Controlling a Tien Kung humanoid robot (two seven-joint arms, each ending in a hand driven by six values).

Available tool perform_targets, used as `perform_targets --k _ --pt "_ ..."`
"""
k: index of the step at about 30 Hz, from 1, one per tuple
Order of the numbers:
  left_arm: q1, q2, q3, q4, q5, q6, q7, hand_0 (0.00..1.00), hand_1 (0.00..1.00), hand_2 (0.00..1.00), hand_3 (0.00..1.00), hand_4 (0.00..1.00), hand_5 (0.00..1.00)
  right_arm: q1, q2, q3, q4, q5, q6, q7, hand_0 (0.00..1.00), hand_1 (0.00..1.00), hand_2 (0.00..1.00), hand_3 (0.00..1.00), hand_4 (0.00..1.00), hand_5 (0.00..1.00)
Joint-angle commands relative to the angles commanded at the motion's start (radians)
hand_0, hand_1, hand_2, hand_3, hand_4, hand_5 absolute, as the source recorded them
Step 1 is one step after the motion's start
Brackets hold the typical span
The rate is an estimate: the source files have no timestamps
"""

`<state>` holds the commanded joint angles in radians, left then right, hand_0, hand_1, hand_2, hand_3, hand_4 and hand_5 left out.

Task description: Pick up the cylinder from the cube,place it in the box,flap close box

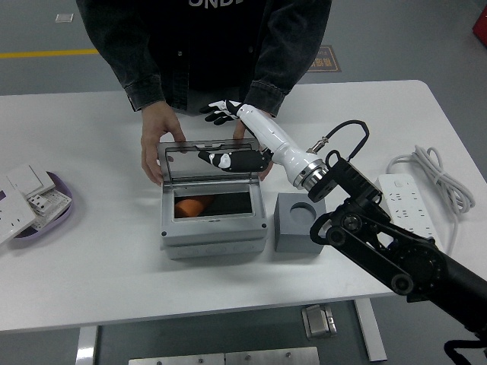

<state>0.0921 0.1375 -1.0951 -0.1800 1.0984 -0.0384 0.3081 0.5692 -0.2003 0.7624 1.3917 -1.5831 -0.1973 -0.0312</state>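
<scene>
The orange cylinder [193,206] lies inside the grey box [214,233], at its left side. The box's clear lid [209,161] stands upright. A person at the far side holds the lid with one hand [157,144] at its left edge and the other hand [254,126] at its right corner. My right hand [225,137] is open and empty at the lid's top edge, its fingers [220,111] spread behind the lid and its thumb in front. The grey cube [299,222] with a round hole stands right of the box, with nothing on it.
A white power strip [412,218] with its cable lies at the right. A purple tray [53,217] with white switch plates sits at the left edge. My black right arm [388,247] crosses the table's right front.
</scene>
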Motion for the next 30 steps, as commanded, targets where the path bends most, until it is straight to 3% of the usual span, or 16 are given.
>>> perform_targets --k 1,5,11,24,30 --pt "0.0 0.0 0.0 0.0 0.001 0.0 0.0 0.612 0.62 0.582 0.634 0.673 0.198 0.01 -0.003 -0.013 -0.021 0.014 -0.001 0.001 0.782 0.703 0.704 0.752 0.824 0.272" --pt "-0.002 0.0 0.001 0.0 0.0 -0.001 -0.001 0.612 0.62 0.582 0.634 0.673 0.198 0.022 -0.012 -0.067 -0.063 0.04 0.0 -0.006 0.782 0.703 0.704 0.752 0.824 0.272" --pt "-0.001 -0.002 0.005 0.0 -0.001 -0.001 -0.001 0.612 0.62 0.582 0.634 0.673 0.198 0.011 -0.024 -0.111 -0.033 -0.021 0.007 -0.029 0.782 0.705 0.701 0.747 0.824 0.277" --pt "0.001 -0.002 0.002 0.0 0.003 -0.001 0.001 0.612 0.62 0.582 0.634 0.672 0.198 0.002 -0.055 -0.069 0.038 -0.134 0.01 -0.04 0.788 0.701 0.701 0.749 0.823 0.282" --pt "0.003 -0.003 0.001 0.0 0.007 -0.002 0.003 0.612 0.619 0.583 0.635 0.673 0.198 0.023 -0.053 -0.043 0.001 -0.121 0.002 -0.013 0.789 0.702 0.699 0.747 0.824 0.285"
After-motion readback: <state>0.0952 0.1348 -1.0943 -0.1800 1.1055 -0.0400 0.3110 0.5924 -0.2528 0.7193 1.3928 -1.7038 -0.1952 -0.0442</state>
